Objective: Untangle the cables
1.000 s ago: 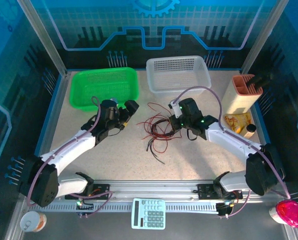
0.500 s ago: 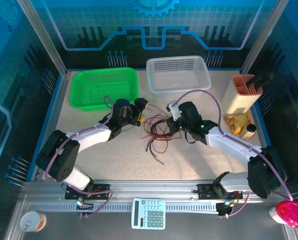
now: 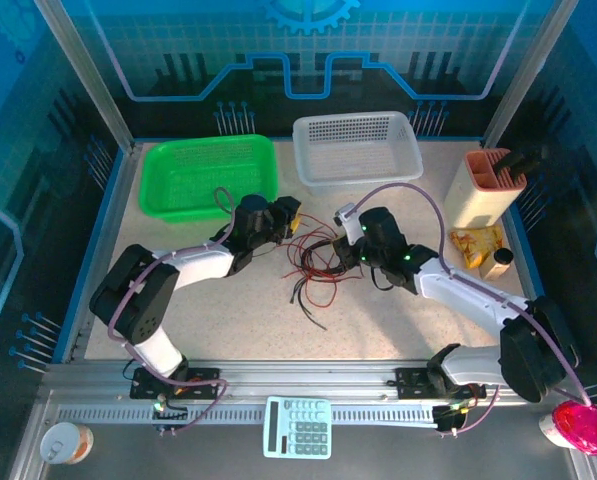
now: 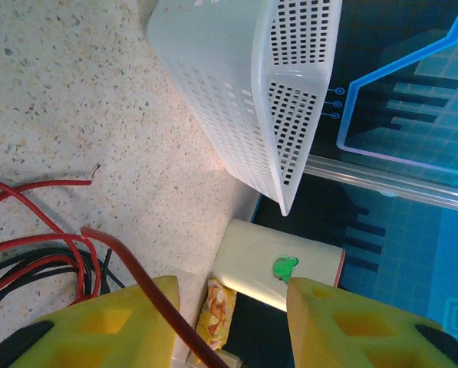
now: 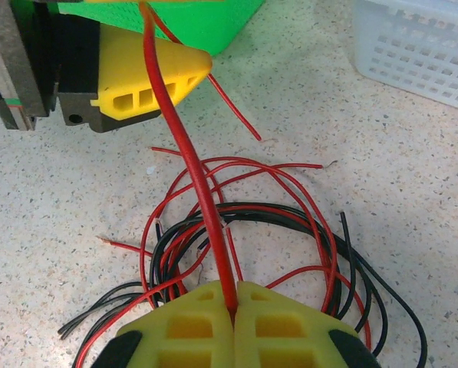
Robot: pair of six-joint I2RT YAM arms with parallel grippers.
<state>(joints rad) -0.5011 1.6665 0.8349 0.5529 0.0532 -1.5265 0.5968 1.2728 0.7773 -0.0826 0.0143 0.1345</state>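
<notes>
Cables: the tangled bunch of thin red and black wires (image 3: 316, 265) lies mid-bench, between your two end effectors and on the near side of the white perforated plastic basket (image 3: 356, 148).

Your right end effector (image 5: 234, 305) has its yellow fingertips pressed together on one red strand (image 5: 192, 165), with no gap showing. The strand rises straight out of the pinch, clear of the loops, towards the opposite arm.

Your left end effector (image 4: 229, 326) has its jaws partly apart with a clear gap between them. What looks like the same red strand runs through that gap, close against one finger. It is not pinched yet.

Changed over the last second: your left arm has swung in from beside the green plastic mesh basket (image 3: 208, 175) to the far-left edge of the bunch. Its jaws look narrower than they were. The right end effector has barely shifted, and the bunch has stayed where it was on the speckled bench (image 3: 228, 300).

Reading: you are setting up a two-point hold on a single strand. Once the left jaws meet, drawing the two ends apart should pull that strand free of the loops.

Progress: early. The black wires are still threaded through the red ones.

Risks: the strand is thin and could slip out of the gap before the jaws close. A hard pull may also drag the whole bunch along or cinch the loops tighter.
</notes>
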